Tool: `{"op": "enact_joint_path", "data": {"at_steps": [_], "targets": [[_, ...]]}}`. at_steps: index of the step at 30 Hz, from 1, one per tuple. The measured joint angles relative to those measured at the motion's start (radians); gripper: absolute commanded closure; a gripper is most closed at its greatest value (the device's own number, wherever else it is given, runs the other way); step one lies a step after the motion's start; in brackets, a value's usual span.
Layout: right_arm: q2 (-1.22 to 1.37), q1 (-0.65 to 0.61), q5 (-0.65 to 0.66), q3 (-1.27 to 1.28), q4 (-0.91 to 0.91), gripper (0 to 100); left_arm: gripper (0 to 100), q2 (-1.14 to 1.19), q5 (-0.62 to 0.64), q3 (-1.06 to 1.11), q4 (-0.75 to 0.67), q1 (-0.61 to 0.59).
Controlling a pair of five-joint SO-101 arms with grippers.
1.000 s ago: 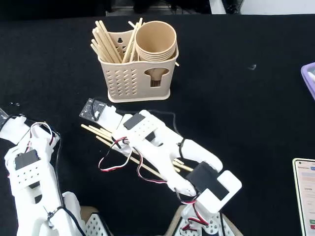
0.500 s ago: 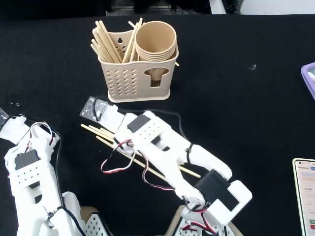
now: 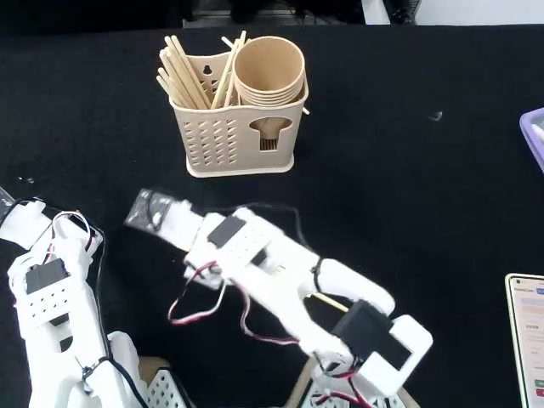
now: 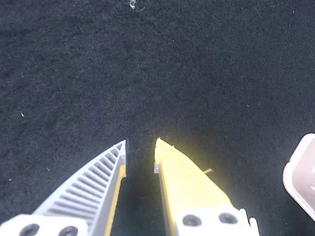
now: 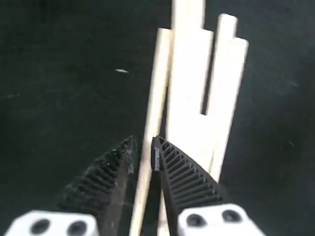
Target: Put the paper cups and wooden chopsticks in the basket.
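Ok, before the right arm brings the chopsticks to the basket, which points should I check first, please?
1. Grasp: the right gripper is closed on one chopstick. Ok.
2. The other chopsticks run beside that one; whether they are held or loose: cannot tell.
3. The basket stands upright with its top open. Ok.
4. The paper cups sit stacked in one compartment, so they do not block the chopstick side. Ok.
5. The left gripper is open, holds nothing and is over bare table, away from the basket. Ok.
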Motion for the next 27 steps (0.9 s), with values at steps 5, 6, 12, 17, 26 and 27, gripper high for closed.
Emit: {"op": "enact_joint_path", "data": {"at_steps": [5,6,12,17,26,27], "targets": [[0.000,-0.009,0.000,0.006,0.000,92.6,89,0.000,0.000,0.000,0.000,0.000],[0.002,-0.009,0.000,0.006,0.000,92.6,89,0.000,0.000,0.000,0.000,0.000],[0.048,-0.008,0.000,0.006,-0.014,83.5,89,0.000,0.000,0.000,0.000,0.000],[0.061,-0.003,0.000,0.006,-0.020,80.9,89,0.000,0.000,0.000,0.000,0.000],[0.057,-0.002,0.000,0.009,-0.023,86.8,89,0.000,0.000,0.000,0.000,0.000],[0.044,-0.002,0.000,0.014,-0.023,86.7,89,0.000,0.000,0.000,0.000,0.000]]}}
